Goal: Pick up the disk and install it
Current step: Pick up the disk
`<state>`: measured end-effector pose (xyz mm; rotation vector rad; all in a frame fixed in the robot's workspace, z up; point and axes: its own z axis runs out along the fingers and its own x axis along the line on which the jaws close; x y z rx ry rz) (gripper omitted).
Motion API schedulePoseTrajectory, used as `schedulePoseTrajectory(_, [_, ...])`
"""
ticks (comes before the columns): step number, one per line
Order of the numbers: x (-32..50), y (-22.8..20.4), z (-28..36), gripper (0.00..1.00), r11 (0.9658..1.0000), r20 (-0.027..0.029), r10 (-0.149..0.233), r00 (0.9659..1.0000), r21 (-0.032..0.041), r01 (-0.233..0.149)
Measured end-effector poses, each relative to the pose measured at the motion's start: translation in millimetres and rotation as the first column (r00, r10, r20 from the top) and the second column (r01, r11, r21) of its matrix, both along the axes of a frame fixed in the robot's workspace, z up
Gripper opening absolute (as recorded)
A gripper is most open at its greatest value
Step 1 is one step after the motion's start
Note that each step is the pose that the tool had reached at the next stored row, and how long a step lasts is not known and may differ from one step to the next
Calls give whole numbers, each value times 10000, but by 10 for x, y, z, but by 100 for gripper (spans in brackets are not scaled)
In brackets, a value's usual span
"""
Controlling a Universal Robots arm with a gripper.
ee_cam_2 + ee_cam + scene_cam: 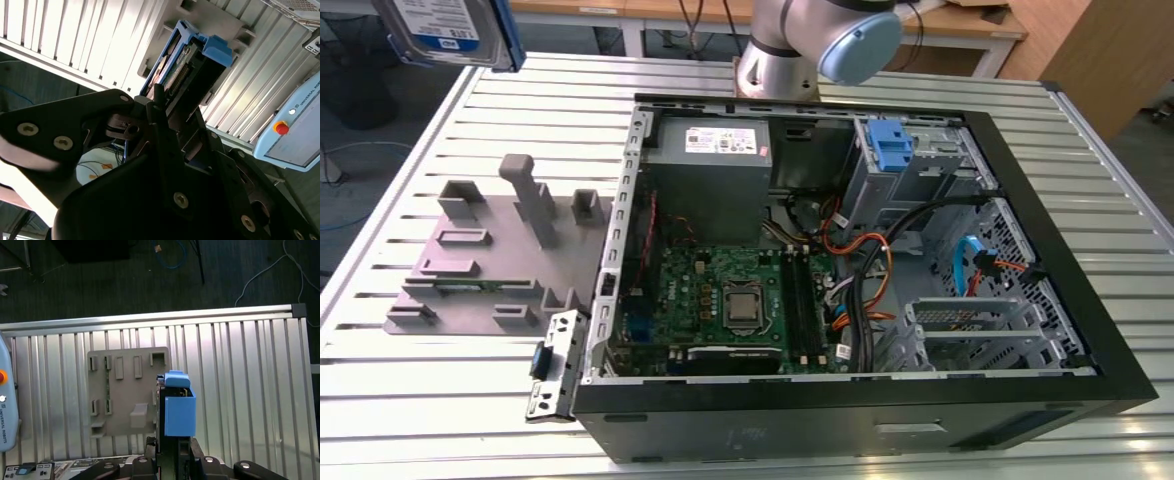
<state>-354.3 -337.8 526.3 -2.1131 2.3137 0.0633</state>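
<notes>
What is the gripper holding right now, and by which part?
The disk, clamped in the gripper by the end opposite the carrier's blue tab.

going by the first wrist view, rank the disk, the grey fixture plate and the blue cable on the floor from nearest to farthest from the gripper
1. the disk: clamped in the gripper, touching it.
2. the grey fixture plate: lying on the slatted table, lower than the disk.
3. the blue cable: on the dark floor past the table's edge, farthest.

Blue-framed silver disk (pixel 447 30) aloft
</notes>
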Motion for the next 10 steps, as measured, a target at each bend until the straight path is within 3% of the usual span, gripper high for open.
schedulePoseTrajectory(10, [289,0,-1,35,10000,-5,0,10000,0,0])
